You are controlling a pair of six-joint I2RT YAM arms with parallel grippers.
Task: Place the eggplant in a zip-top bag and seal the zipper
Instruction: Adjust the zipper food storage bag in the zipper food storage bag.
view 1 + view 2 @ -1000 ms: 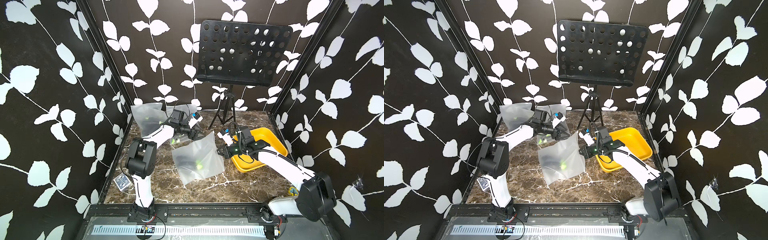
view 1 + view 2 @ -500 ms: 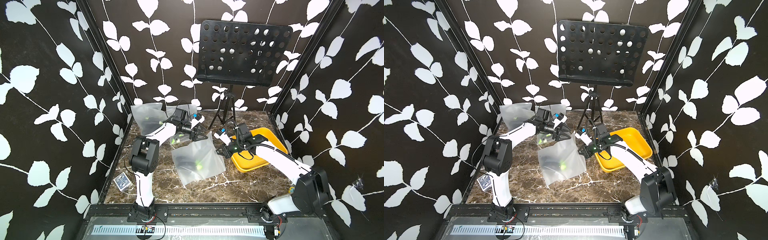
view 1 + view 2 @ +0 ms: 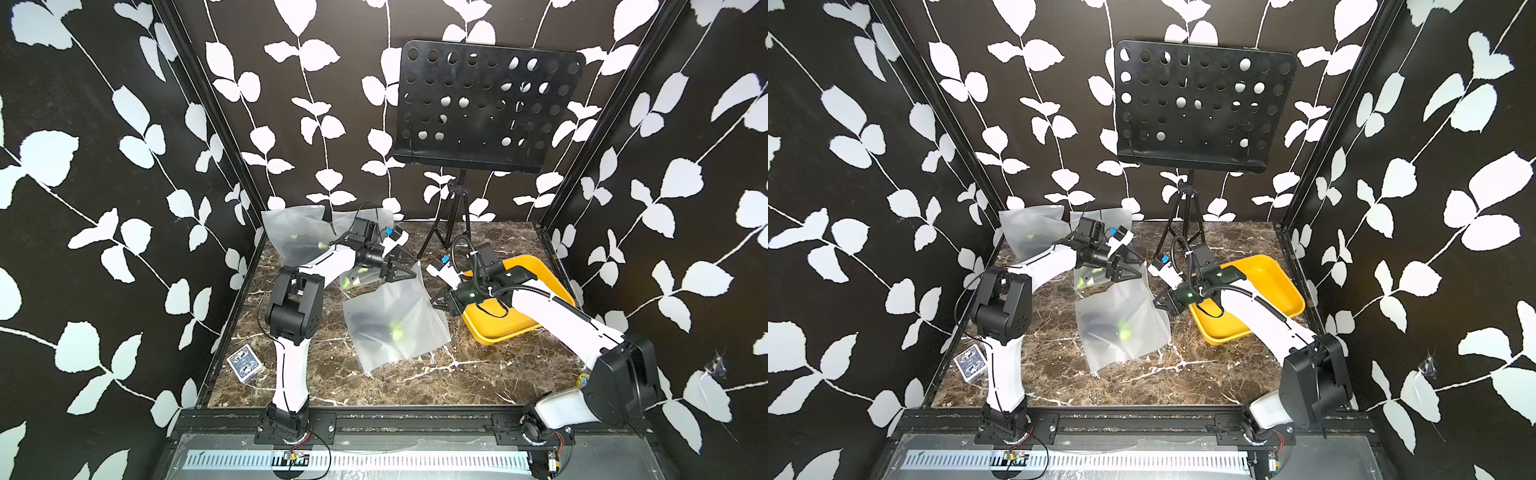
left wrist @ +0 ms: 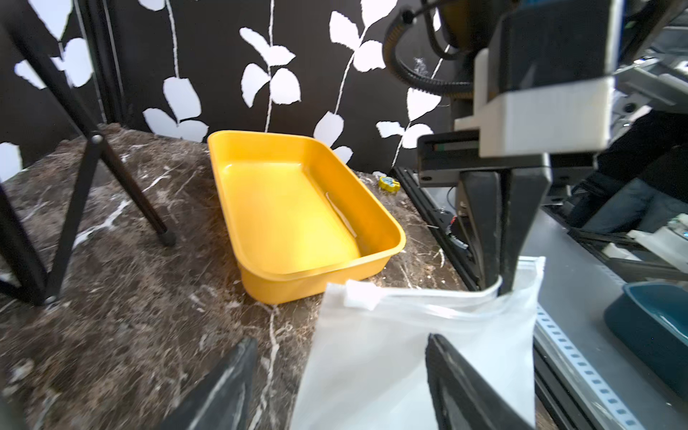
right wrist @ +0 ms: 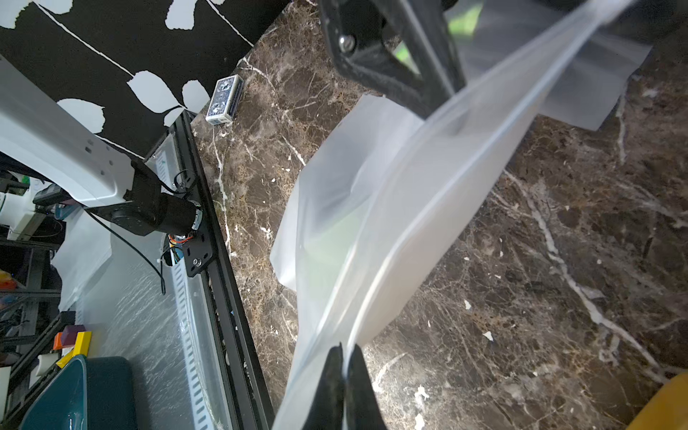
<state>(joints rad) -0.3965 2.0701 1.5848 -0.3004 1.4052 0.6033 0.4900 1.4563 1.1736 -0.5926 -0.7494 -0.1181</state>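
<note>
Over the marble tabletop (image 3: 415,382), the left gripper (image 3: 405,270), fingers apart, has edged across to the lifted mouth of the bag (image 3: 399,316) in the past second, while the right gripper (image 5: 345,352) stays pinched on its top corner. With the eggplant (image 3: 363,326) already lying inside, sealing looks next; the slider (image 4: 360,296) sits just ahead of the spread fingers.
</note>
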